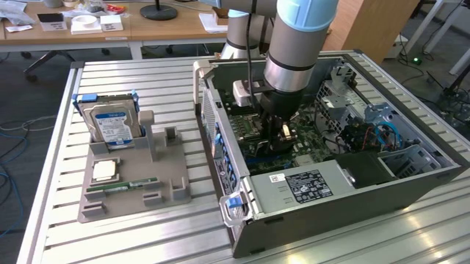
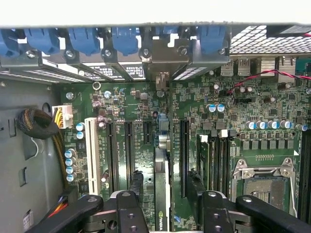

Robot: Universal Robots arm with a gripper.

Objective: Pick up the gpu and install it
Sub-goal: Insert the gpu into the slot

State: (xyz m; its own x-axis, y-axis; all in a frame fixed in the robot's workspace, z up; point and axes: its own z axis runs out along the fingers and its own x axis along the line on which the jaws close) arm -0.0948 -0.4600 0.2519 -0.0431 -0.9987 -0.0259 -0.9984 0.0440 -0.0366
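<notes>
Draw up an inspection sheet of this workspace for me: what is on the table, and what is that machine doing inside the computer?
Surface: silver slatted metal table carrying an open grey computer case and a grey plastic parts holder.
Job's things: thin dark gpu card stands on edge in a slot of the green motherboard.
Clutter: silver hard drive with blue-white label and slim green memory stick in the holder.
Grippers: black tool open, one finger on either side of the card, not touching it.
Cables: red-and-black wires; black sleeved bundle; blue cables.
Surroundings: wooden desks behind the table.
</notes>
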